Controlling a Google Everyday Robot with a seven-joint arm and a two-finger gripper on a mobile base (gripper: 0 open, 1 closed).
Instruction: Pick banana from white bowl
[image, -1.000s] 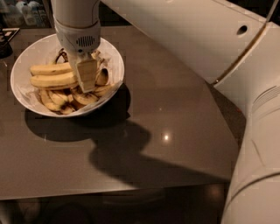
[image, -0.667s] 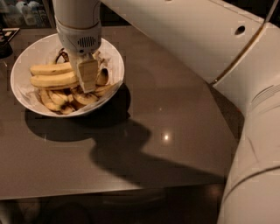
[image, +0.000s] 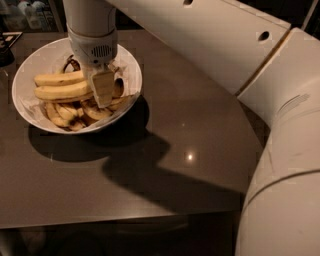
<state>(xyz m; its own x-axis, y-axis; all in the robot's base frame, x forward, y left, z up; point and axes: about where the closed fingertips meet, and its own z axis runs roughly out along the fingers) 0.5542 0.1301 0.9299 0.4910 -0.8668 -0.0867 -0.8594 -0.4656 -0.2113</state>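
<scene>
My two-finger gripper (image: 103, 95) hangs inside the large, round, glossy white bowl (image: 26, 67), right of the bowl's middle. Its grey ribbed wrist housing (image: 95, 49) sits directly above, at about the height of the far rim. The gripper's beige lower end overlaps the right end of the long, thick, gently curved yellow banana (image: 60, 92), which lies crosswise in the bowl on top of the other fruit. I am set about half open, not clamped on that banana, but I cannot tell whether I am touching it or only in front of it. Just behind it, and roughly parallel, lies a slimmer long yellow banana (image: 56, 79). Underneath and toward the near side of the bowl is a heap of short brown-spotted bananas (image: 75, 113), and some of them show again to the right of my gripper. The bowl stands on the far left part of a dark brown, smooth, shiny table (image: 190, 125) and throws a broad shadow onto the surface in front of it. A small bright glint of light (image: 189, 156) shows on the table, well apart from the bowl. My thick white arm (image: 210, 40) comes in across the top of the view from the right and bends down along the right edge, and its dark shadow stretches over the table's near half. Some blurred objects (image: 22, 12) stand beyond the table's far left corner; I cannot make out what they are.
</scene>
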